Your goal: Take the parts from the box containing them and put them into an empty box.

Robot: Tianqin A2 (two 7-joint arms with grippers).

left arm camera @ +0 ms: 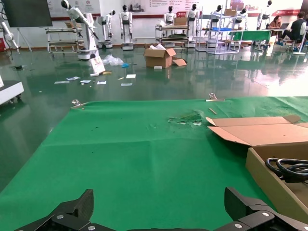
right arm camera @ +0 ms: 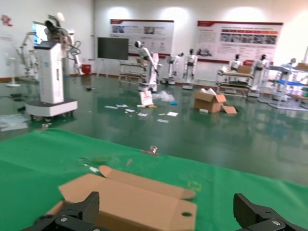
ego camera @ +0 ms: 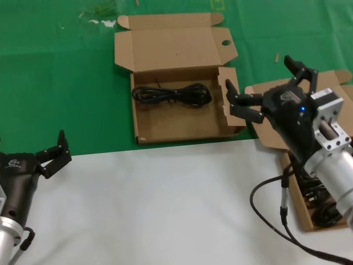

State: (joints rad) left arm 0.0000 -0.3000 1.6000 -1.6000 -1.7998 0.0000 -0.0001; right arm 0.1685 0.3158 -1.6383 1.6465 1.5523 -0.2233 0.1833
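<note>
The holed box (ego camera: 182, 124) lies open on the green cloth, with a round hole in its lid flap (ego camera: 226, 42). A black cable (ego camera: 172, 94) lies coiled inside it near the back wall. The box with the parts (ego camera: 299, 201) sits at the right edge, mostly hidden under my right arm; dark cables (ego camera: 322, 207) show inside. My right gripper (ego camera: 262, 81) is open and empty, raised between the two boxes near the holed box's right wall. In the right wrist view it (right arm camera: 166, 214) faces the holed lid (right arm camera: 144, 204). My left gripper (ego camera: 54, 152) is open and empty at the lower left.
A white sheet (ego camera: 165, 204) covers the near table and green cloth (ego camera: 55, 83) the far part. In the left wrist view my left gripper (left arm camera: 161, 214) looks across the cloth, with the holed box (left arm camera: 269, 175) and its cable (left arm camera: 288, 168) off to one side.
</note>
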